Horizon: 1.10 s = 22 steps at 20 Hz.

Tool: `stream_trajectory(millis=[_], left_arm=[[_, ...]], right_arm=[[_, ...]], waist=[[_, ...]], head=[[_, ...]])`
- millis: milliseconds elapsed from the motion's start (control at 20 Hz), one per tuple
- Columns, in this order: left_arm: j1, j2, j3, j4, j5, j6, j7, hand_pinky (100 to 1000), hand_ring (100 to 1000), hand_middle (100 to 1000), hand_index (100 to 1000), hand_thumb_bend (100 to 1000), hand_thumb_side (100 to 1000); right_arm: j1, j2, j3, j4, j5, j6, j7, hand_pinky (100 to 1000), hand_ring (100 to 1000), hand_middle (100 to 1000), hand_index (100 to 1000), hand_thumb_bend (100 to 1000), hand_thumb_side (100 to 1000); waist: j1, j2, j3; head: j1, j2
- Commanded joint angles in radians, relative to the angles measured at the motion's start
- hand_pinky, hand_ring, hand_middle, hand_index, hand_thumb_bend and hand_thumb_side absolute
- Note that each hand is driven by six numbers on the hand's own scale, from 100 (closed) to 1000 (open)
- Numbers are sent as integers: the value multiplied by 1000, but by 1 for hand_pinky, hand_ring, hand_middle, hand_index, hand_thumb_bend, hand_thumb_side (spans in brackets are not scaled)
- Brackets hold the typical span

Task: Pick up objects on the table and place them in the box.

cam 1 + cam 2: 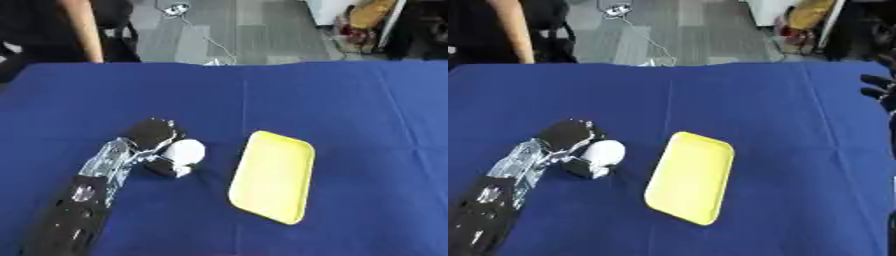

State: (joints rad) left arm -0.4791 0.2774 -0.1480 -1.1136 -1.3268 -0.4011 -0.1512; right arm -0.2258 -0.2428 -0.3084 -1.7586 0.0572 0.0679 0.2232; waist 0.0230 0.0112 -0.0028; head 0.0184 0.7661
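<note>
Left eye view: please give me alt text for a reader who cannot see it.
The robot's left hand curls around a white round object on a blue tablecloth, just left of an empty yellow tray. The right hand is outside this view.

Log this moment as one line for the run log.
left hand: shut on white object | right hand: idle at right edge | yellow tray: empty | blue table

Matt blue cloth (pixel 350 110); smooth yellow plastic tray (pixel 273 176); glossy white object (pixel 185 151)
</note>
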Motion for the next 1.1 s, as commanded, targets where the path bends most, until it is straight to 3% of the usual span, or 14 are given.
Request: stream_trajectory(millis=[50,500,700,1100], left_arm=[[-1,21,0,-13,15,1,-13,280,177,309,401,100,220],[-43,108,11,-146,185,4,-65,160,178,311,372,100,206],[-63,134,10,-192,255,18,-94,155,179,312,370,100,206],[-64,139,6,-212,279,22,-124,125,179,311,367,100,209]], right_arm=[[-14,-14,-2,-17,4,1,2,803,808,932,1000,100,908],[-14,-16,-2,-16,5,2,3,804,808,932,1000,100,907],[-15,-16,-1,-17,5,1,3,804,809,932,1000,100,907],[-15,-16,-2,-17,5,2,4,804,809,932,1000,100,907]], waist=[[-4,-4,1],[-1,-4,0],[-1,-4,-1],[-1,-4,-2]], head=[[-14,-5],[-16,-7],[-15,-9],[-16,-9]])
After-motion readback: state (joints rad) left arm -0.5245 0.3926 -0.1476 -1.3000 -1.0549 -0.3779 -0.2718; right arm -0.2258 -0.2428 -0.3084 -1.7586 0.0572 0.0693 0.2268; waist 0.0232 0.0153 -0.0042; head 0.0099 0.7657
